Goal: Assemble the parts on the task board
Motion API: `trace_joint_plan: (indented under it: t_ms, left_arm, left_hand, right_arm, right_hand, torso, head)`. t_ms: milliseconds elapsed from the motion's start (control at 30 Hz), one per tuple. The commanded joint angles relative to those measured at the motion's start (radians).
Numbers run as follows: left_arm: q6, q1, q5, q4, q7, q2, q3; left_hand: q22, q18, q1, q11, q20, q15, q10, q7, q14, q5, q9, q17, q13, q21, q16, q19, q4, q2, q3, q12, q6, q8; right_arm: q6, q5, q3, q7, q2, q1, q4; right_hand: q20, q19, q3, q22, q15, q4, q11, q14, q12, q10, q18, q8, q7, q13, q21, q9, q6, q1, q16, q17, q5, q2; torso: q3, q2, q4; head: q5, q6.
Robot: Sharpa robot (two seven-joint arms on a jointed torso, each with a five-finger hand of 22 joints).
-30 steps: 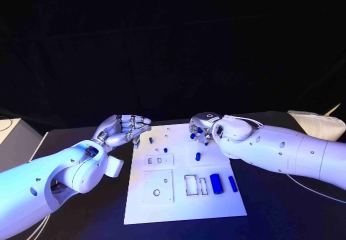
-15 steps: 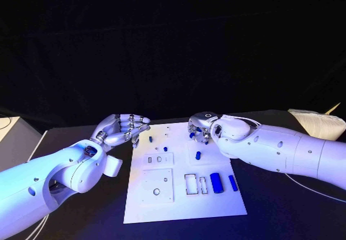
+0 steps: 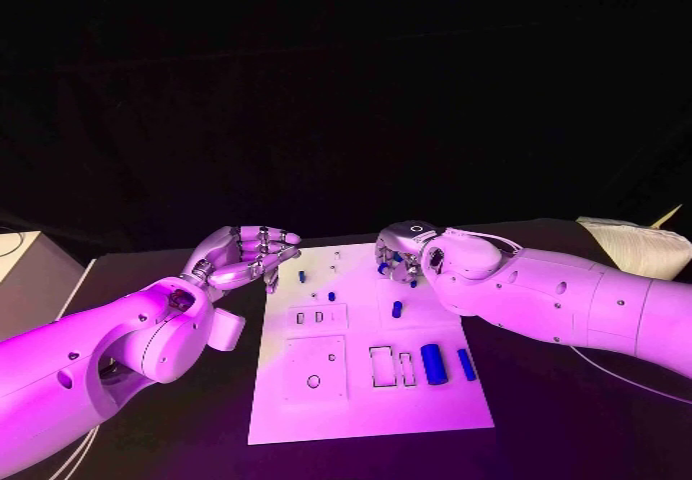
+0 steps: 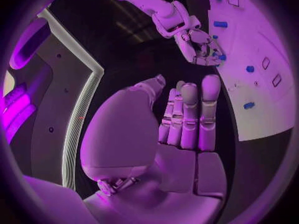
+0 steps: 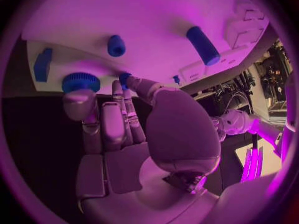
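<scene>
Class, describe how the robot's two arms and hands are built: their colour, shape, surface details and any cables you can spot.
Both arms are smooth, rounded white shells with small dark screw holes. The left arm and right arm each end in a silver, metallic, many-fingered hand: the left hand and the right hand. The segmented fingers have pale padded fronts. A thin cable loops over the right wrist.

Bare task board [image 3: 368, 405] near edge, unobstructed

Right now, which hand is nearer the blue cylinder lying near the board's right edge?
Right. The right hand sits over the board's far end, up-board from the cylinder; the left hand hovers off the board's left edge.
</scene>
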Motion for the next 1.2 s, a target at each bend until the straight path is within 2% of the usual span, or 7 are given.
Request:
trace_joint_plan:
  t_ms: [33,267,367,433,467,700,1200]
  left_arm:
    - [-0.001,0.001,0.010,0.001,0.013,0.001,0.001]
    - [-0.002,0.001,0.013,0.000,0.014,-0.003,0.001]
    - [-0.003,0.001,0.014,0.000,0.014,-0.004,0.001]
    - [-0.004,0.001,0.014,0.001,0.015,-0.005,0.001]
    - [-0.004,0.001,0.014,0.002,0.015,-0.005,0.001]
    - [-0.008,0.001,0.015,0.006,0.016,-0.009,0.001]
    - [-0.008,0.002,0.018,0.001,0.013,-0.002,0.003]
  left_hand:
    - [-0.006,0.001,-0.006,-0.001,0.002,0.001,-0.007,0.005,-0.010,0.002,0.002,-0.004,-0.001,-0.007,-0.007,-0.010,-0.002,0.005,0.007,-0.007,-0.004,-0.004]
    - [-0.015,0.003,-0.005,0.001,0.003,0.002,-0.010,0.006,-0.016,0.002,0.002,-0.011,-0.001,-0.012,-0.016,-0.019,-0.004,0.006,0.009,-0.008,-0.004,-0.005]
    - [-0.019,0.004,-0.005,0.001,0.003,0.002,-0.010,0.006,-0.018,0.002,0.002,-0.014,-0.001,-0.014,-0.018,-0.021,-0.004,0.006,0.010,-0.008,-0.004,-0.005]
    - [-0.021,0.004,-0.005,0.001,0.004,0.002,-0.011,0.006,-0.020,0.002,0.002,-0.016,-0.001,-0.016,-0.020,-0.023,-0.005,0.006,0.010,-0.008,-0.005,-0.005]
    - [-0.021,0.004,-0.005,0.001,0.004,0.002,-0.011,0.006,-0.020,0.002,0.002,-0.016,-0.001,-0.016,-0.020,-0.023,-0.005,0.006,0.010,-0.008,-0.005,-0.005]
    - [-0.037,0.007,-0.005,0.002,0.005,0.003,-0.013,0.007,-0.030,0.002,0.003,-0.029,-0.001,-0.025,-0.035,-0.035,-0.007,0.005,0.011,-0.010,-0.005,-0.006]
    - [-0.040,0.008,-0.009,0.003,0.007,0.005,-0.014,0.008,-0.034,0.002,0.004,-0.031,-0.001,-0.027,-0.039,-0.042,-0.007,0.004,0.010,-0.009,-0.005,-0.006]
  right_arm:
    - [-0.065,-0.017,0.000,-0.011,-0.001,0.000,0.010]
    - [-0.136,-0.026,0.001,-0.041,0.002,0.000,0.021]
    - [-0.159,-0.029,0.002,-0.051,0.011,0.000,0.014]
    - [-0.175,-0.032,0.003,-0.056,0.023,0.001,0.003]
    - [-0.182,-0.033,0.003,-0.057,0.029,0.001,-0.004]
    - [-0.198,-0.037,0.004,-0.051,0.084,0.003,-0.055]
    - [-0.173,-0.035,0.004,-0.027,0.167,0.003,-0.142]
  right_hand:
    - [-0.007,0.002,0.008,0.004,-0.009,0.000,0.000,0.014,0.002,0.010,-0.009,0.007,0.001,0.005,0.005,0.008,0.007,0.012,0.006,0.001,0.006,0.025]
    - [-0.009,0.002,0.006,0.004,-0.009,-0.004,0.001,0.015,-0.002,0.009,-0.009,0.012,0.002,0.004,0.004,0.016,0.003,0.006,0.009,0.002,-0.001,0.016]
    - [-0.009,0.002,0.006,0.006,-0.009,-0.005,0.001,0.015,-0.003,0.008,-0.010,0.013,0.003,0.004,0.005,0.018,0.001,0.004,0.010,0.002,-0.001,0.013]
    - [-0.009,0.003,0.005,0.007,-0.009,-0.006,0.001,0.015,-0.004,0.007,-0.010,0.013,0.003,0.004,0.006,0.019,-0.001,0.003,0.011,0.004,-0.002,0.011]
    - [-0.009,0.003,0.005,0.007,-0.009,-0.006,0.001,0.015,-0.004,0.007,-0.010,0.013,0.003,0.004,0.006,0.019,-0.001,0.003,0.011,0.004,-0.002,0.011]
    - [-0.008,0.004,0.006,0.013,-0.007,-0.009,0.004,0.015,-0.007,0.001,-0.011,0.014,0.005,0.002,0.009,0.023,-0.008,0.000,0.013,0.002,-0.002,0.003]
    - [-0.007,0.005,0.007,0.015,-0.004,-0.010,0.007,0.015,-0.008,-0.009,-0.012,0.012,0.008,-0.001,0.009,0.027,-0.018,-0.006,0.016,0.003,0.001,-0.004]
  torso:
    - [-0.0002,-0.001,0.0012]
    - [-0.0016,-0.001,0.0005]
    - [-0.0034,-0.001,0.0022]
    - [-0.0039,0.000,0.0036]
    - [-0.0019,0.001,0.0030]
    - [-0.0034,0.003,0.0034]
    - [-0.0152,0.024,0.0254]
  head:
    - [0.001,0.001]
    - [0.006,0.006]
    - [0.008,0.007]
    - [0.010,0.009]
    - [0.012,0.010]
    - [0.010,0.012]
    - [-0.004,0.020]
